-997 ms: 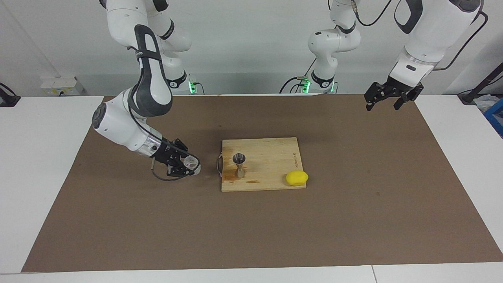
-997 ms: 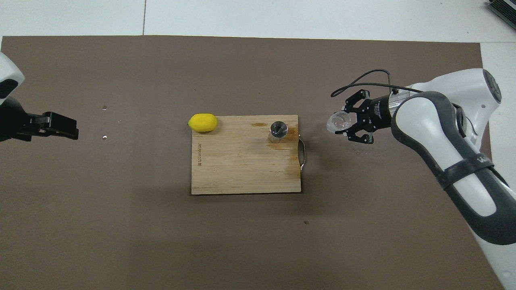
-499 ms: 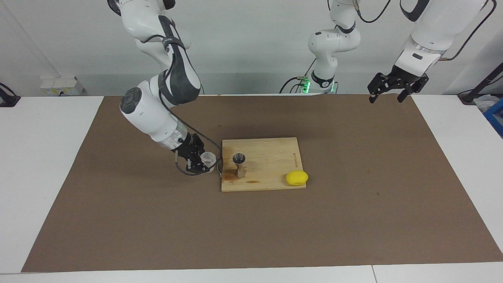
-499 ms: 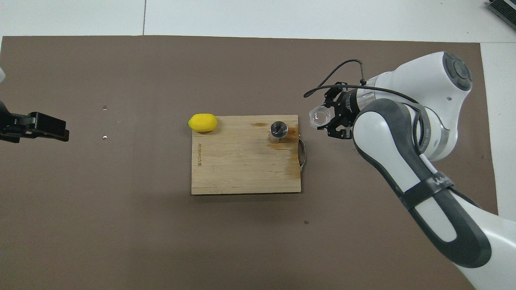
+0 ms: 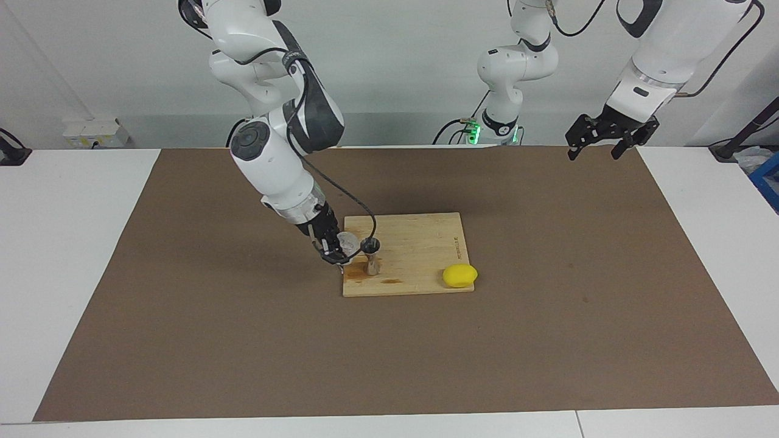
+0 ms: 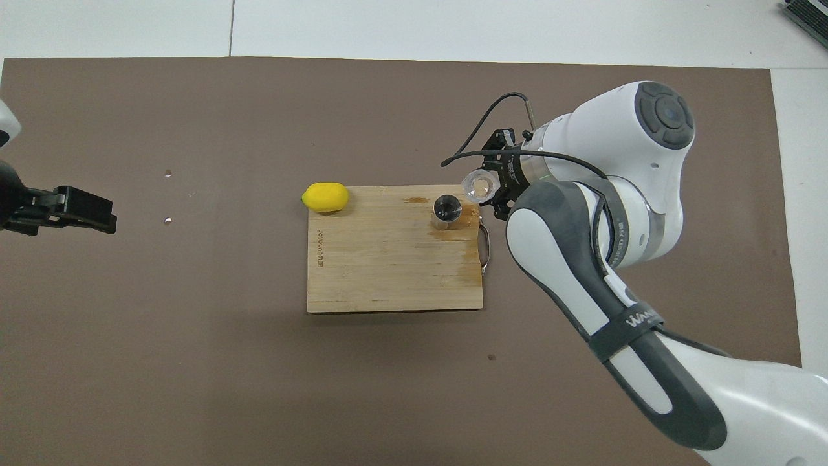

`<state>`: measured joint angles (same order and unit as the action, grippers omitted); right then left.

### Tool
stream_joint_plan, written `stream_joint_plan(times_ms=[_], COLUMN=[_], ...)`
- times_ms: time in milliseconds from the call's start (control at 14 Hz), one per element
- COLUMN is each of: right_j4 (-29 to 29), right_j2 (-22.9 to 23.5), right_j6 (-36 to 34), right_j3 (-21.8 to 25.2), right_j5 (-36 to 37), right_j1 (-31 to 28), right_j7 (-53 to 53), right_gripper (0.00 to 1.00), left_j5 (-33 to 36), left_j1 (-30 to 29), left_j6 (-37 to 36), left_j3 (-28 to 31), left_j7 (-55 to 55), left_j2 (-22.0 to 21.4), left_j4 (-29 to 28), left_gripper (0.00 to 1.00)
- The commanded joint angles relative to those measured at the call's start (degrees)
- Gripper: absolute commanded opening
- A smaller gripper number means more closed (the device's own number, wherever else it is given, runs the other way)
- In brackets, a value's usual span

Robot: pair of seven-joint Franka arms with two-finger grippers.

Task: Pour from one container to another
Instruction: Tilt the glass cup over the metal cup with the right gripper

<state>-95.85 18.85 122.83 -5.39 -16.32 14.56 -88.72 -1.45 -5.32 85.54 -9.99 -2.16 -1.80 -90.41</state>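
Clear cylindrical cup [image 5: 348,241], clenched in your right gripper [image 5: 338,248], hangs tilted beside the silver hourglass metal jigger [image 5: 370,257] standing on the wooden cutting board [image 5: 420,255]. Your left gripper [image 5: 602,141] waits, jaws released.

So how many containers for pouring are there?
2: a clear cup held by the right gripper over the board's handle end, and a metal jigger standing on the board.

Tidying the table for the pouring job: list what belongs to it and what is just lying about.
In the job:
clear cup, tipped, held by right gripper beside the jigger
metal jigger, upright on the cutting board

Lying about:
lemon, at the board's corner
left gripper, waiting open in the air
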Motion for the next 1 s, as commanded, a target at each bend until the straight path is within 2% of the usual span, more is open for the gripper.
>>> stream_joint_plan(times_ms=[0, 142, 926], right_j4=[1.6, 1.6, 1.6], right_j2=[1.1, 1.1, 1.0], right_j6=[0.7, 0.0, -0.7], right_j3=[-0.1, -0.1, -0.4], right_j5=[5.2, 9.5, 23.7], right_j1=[1.6, 2.4, 6.6], right_j7=[-0.3, -0.1, 2.4], right_gripper=[0.0, 0.0, 0.0], left_j5=[-0.7, -0.7, -0.7], left_j1=[-0.8, -0.8, -0.8], left_j6=[-0.4, -0.4, -0.4], left_j3=[-0.4, -0.4, -0.4], left_j7=[0.5, 0.5, 0.5], left_j2=[-1.4, -1.4, -1.4], left_j4=[-1.3, -1.3, -1.3], left_gripper=[1.0, 1.0, 1.0])
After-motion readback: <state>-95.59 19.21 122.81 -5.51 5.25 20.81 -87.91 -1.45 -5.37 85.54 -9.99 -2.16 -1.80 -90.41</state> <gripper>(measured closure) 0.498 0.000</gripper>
